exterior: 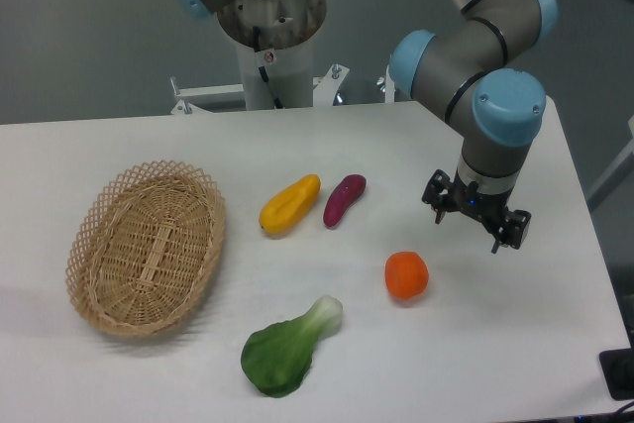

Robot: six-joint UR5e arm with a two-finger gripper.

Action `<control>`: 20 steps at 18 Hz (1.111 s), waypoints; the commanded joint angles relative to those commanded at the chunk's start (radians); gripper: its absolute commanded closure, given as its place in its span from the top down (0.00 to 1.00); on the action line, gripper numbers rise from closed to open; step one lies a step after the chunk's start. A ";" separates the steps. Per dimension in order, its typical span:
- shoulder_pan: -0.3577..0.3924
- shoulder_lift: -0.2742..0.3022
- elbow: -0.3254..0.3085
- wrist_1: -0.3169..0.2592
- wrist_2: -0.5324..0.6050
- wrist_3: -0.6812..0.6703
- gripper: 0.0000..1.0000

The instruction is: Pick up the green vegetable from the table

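Green vegetable (pixel 288 348) lies beyond the orange ball (pixel 407 275); your hand (pixel 475 217), wide and empty, could knock that ball crossing.

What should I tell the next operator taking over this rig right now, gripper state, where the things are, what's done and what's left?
Gripper: open, empty, hanging over the right part of the table, apart from every item.
Green vegetable: lying on the table near the front edge, leaf end toward the front left, pale stem pointing toward the orange fruit.
Other items: yellow fruit and purple vegetable side by side mid-table; wicker basket on the left, empty.
Done: nothing grasped yet.
Left: move to the green vegetable, close on it, lift it.
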 joint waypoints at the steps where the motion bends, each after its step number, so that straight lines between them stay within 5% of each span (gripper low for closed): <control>1: 0.000 0.002 -0.002 0.000 0.000 -0.002 1.00; 7: -0.011 0.000 0.003 0.002 -0.012 -0.017 1.00; 20: -0.212 -0.044 0.038 0.012 -0.032 -0.270 1.00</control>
